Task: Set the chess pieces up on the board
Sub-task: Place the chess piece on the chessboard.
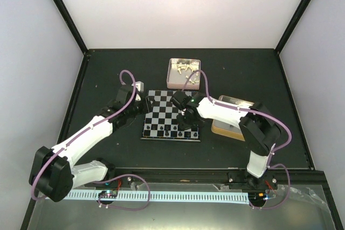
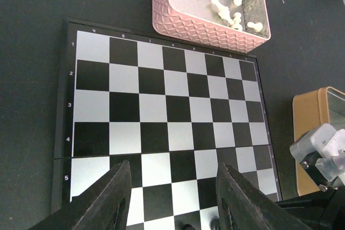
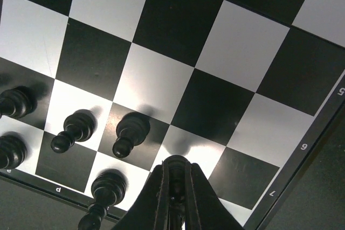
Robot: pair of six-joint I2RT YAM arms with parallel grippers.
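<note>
The board (image 1: 161, 112) lies at the table's middle, its black and silvery checks filling the left wrist view (image 2: 161, 106). Several black chess pieces (image 3: 129, 133) stand on its near rows (image 1: 171, 132). Low over a pale square beside them, my right gripper (image 3: 175, 168) is shut on a small black piece; from above it sits over the board's near right part (image 1: 188, 122). My left gripper (image 2: 172, 187) hangs open over the board's left side (image 1: 143, 106), nothing between its fingers (image 2: 108, 200). Cream-white pieces (image 2: 226, 6) lie in the pink tin.
The pink tin (image 1: 184, 82) stands just beyond the board's far edge. A tan tin (image 1: 230, 127) sits at the board's right, under my right arm. Pale walls edge the table on the left, right and back.
</note>
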